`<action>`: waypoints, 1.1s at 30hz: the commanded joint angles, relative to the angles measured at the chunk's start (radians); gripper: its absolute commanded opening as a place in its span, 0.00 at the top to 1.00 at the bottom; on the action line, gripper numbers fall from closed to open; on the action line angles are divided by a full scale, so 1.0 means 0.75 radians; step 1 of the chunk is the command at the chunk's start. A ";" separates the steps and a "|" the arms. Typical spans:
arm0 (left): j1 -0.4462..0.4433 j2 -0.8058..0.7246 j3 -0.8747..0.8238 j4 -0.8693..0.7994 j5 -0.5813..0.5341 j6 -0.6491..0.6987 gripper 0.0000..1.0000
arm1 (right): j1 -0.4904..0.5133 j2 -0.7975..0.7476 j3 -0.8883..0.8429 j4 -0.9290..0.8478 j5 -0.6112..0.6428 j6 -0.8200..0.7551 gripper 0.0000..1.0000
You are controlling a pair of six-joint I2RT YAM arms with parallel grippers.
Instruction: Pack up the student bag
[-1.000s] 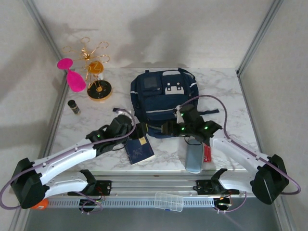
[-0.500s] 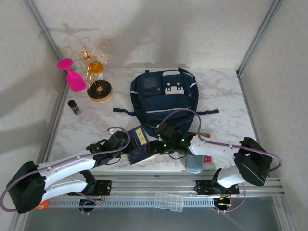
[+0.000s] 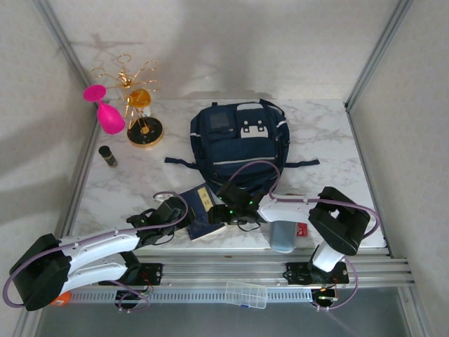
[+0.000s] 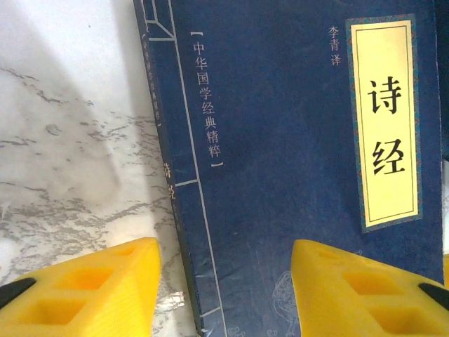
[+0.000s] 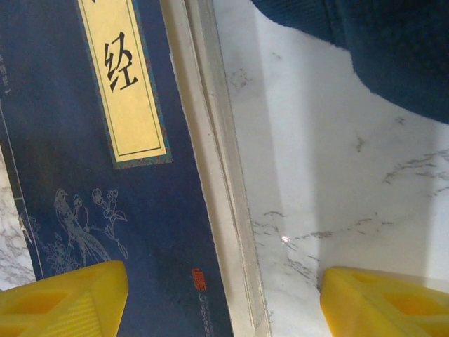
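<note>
Left gripper (image 4: 224, 247): your yellow fingers stand apart with nothing between the pads. One hangs over bare marble and the other over the cover of the book (image 4: 280, 140), with the spine edge between them.
Right gripper (image 5: 221, 270): its fingers are also apart and empty. One is over the book's cover and the other over marble, with the page edge between them.
Book: dark blue, with a yellow title label in Chinese characters and a pale drawing of birds on a branch. It lies flat close to the near edge of the worktop (image 3: 140, 186), left of centre, and you see the two grippers meeting it from either side.
Student bag (image 3: 238, 140): navy with thin white stripes, lying flat at the middle of the worktop toward the back edge. The white buckle patch and grey panel face up, and dark straps trail out to left and right. Its near end lies just beyond the book.
Surface: white marble pattern with grey veins, slightly glossy.
Back-left corner: gold wire stand (image 3: 145, 133) on a round dark base, with a pink goblet (image 3: 109, 118) tilted beside it.
Left edge: small dark bottle (image 3: 107, 156), well apart from the bag.
Near edge, right of centre: pale blue-grey cylinder (image 3: 283, 235) with a red item (image 3: 302, 228) just beside it.
Front rail (image 3: 210, 270): metal, in front of the near edge and carrying both arm bases. A clear plastic box (image 3: 245, 293) lies just in front of it.
Room: pale textured walls (image 3: 245, 42) on three sides, aluminium posts (image 3: 372, 63) at the back corners, and soft shadows across the walls.
</note>
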 commanded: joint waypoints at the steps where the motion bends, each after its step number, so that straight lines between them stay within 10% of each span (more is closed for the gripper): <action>1: -0.009 0.046 -0.023 0.052 -0.003 -0.020 0.52 | 0.063 0.090 0.024 0.172 -0.075 0.049 0.26; 33: -0.011 0.114 -0.073 0.040 -0.059 -0.046 0.75 | 0.070 -0.132 0.076 0.087 -0.064 0.046 0.30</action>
